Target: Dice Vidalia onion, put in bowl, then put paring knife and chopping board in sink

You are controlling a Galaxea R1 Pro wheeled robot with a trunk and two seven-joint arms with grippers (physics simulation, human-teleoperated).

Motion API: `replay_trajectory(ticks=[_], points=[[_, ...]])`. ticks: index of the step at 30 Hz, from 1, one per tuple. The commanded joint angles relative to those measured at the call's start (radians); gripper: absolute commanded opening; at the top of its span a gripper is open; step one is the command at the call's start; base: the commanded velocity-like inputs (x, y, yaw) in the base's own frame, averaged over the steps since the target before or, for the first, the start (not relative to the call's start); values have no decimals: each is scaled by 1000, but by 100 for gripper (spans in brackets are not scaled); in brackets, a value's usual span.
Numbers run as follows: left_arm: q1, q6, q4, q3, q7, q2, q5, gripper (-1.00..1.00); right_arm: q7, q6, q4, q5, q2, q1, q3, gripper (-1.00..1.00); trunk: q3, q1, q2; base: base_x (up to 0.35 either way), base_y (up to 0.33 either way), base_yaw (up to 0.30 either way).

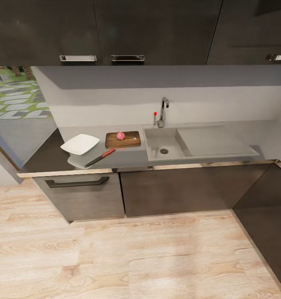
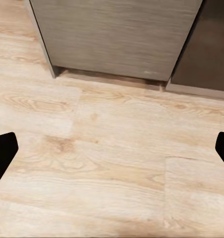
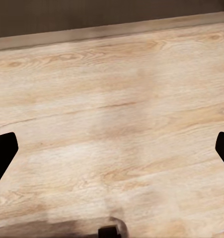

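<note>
Pink onion rests on chopping board.

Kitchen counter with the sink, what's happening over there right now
Nothing is being handled at the moment. The onion sits whole on the chopping board, left of the sink, whose basin holds nothing. The paring knife lies on the countertop in front of the board, beside the white bowl. The robot stands back from the counter; both wrist views look down at the wooden floor, and the left gripper and right gripper are open, holding nothing.
</note>
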Motion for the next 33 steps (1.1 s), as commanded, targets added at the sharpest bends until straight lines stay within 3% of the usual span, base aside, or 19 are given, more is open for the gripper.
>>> replay_trajectory(ticks=[1, 12, 33], points=[[-1, -8, 18, -4, 7, 1, 3, 100, -2, -3, 2, 10, 2, -1, -5, 100, -1, 0, -2, 0, 0, 0], [-1, -18, 96, -5, 7, -5, 3, 100, -4, -1, 4, 7, -1, -1, -7, 100, -1, 0, -2, 0, 0, 0], [-1, -18, 128, -4, 7, -8, 5, 100, -5, -2, 6, 4, 2, -1, -8, 100, 13, 0, -2, 0, 0, 0]])
